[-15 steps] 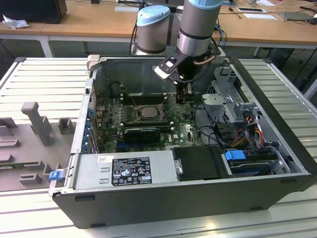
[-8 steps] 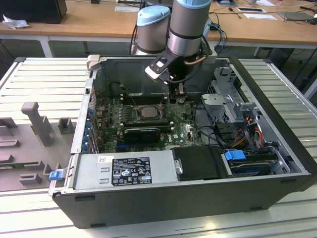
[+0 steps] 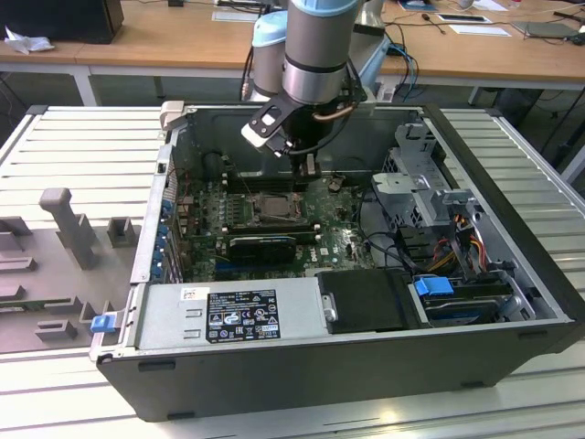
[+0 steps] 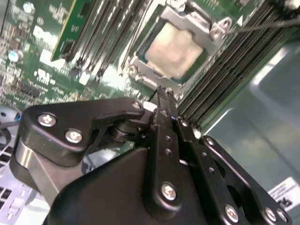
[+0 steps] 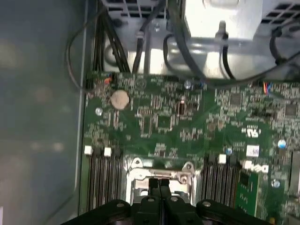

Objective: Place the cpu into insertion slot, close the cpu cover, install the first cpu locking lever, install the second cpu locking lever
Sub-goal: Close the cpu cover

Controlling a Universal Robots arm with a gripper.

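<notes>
Wooden desks [image 3: 183,41] run along the back of the room, and in front of them a ribbed metal counter [image 3: 82,146] carries an open computer case [image 3: 302,375] lying on its side. The arm [image 3: 315,46] reaches down into the case, and its pincer [image 3: 309,166] hangs close over the green motherboard [image 3: 338,240], just beside the insertion slot [image 3: 271,207].

In the second wrist view the cpu [image 4: 176,49] sits inside the slot, pale face up. The cpu cover [image 4: 192,21] seems to lie flat around it, the chip showing through its window. So the first two steps look done.

The pincer [image 4: 164,96] has its fingers pressed together, with nothing visible between them. Its tip is at the near edge of the socket frame, close to the cover; I cannot tell whether it touches. The first wrist view shows the same, with the pincer [image 5: 159,185] drawn to a single tip over the shiny frame.

A thin dark rod [image 4: 267,23], probably one locking lever, runs out from a corner of the cover across the long black memory slots [image 4: 220,79]. Whether either lever is latched cannot be made out, so the lever steps appear to be what is left.
</notes>
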